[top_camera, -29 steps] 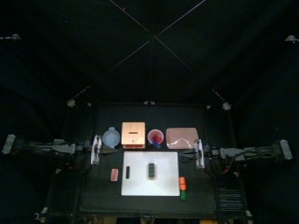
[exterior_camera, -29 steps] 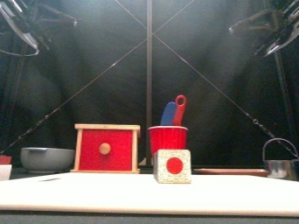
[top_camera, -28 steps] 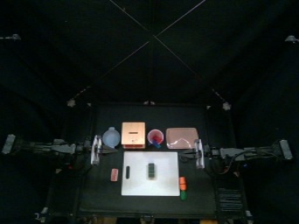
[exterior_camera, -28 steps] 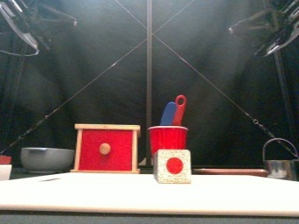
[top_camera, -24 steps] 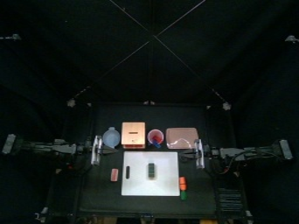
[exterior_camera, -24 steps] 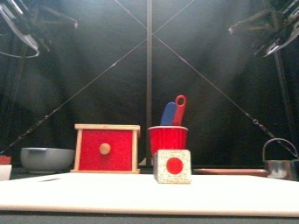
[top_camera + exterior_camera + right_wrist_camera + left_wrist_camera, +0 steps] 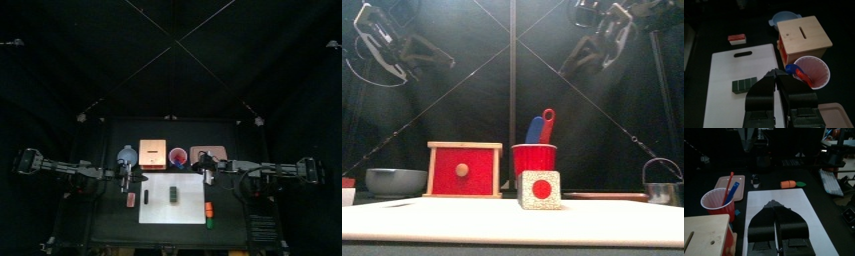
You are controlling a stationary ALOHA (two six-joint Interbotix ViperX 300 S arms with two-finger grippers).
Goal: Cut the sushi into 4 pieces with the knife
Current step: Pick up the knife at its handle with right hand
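Left pincer (image 7: 774,204) and right pincer (image 7: 773,74) were clenched, grasping nothing. The sushi roll (image 7: 744,85) lay whole on the white cutting board (image 7: 724,105). A blue knife (image 7: 536,130) stood in the red cup (image 7: 533,158).

This is a robotics lab's test booth, not a real kitchen: black curtains (image 7: 171,60) wall in a small black table (image 7: 167,232), and a left arm (image 7: 60,167) and a right arm (image 7: 274,170) reach over it from its side edges. The cooking is make-believe. A white board (image 7: 154,210) at the tabletop's middle carries a toy sushi roll (image 7: 540,190), and along the back edge stand a bowl (image 7: 127,155), a wooden box (image 7: 464,170), a red cup (image 7: 533,158) of plastic knives (image 7: 536,130) and a pink tray (image 7: 211,152).
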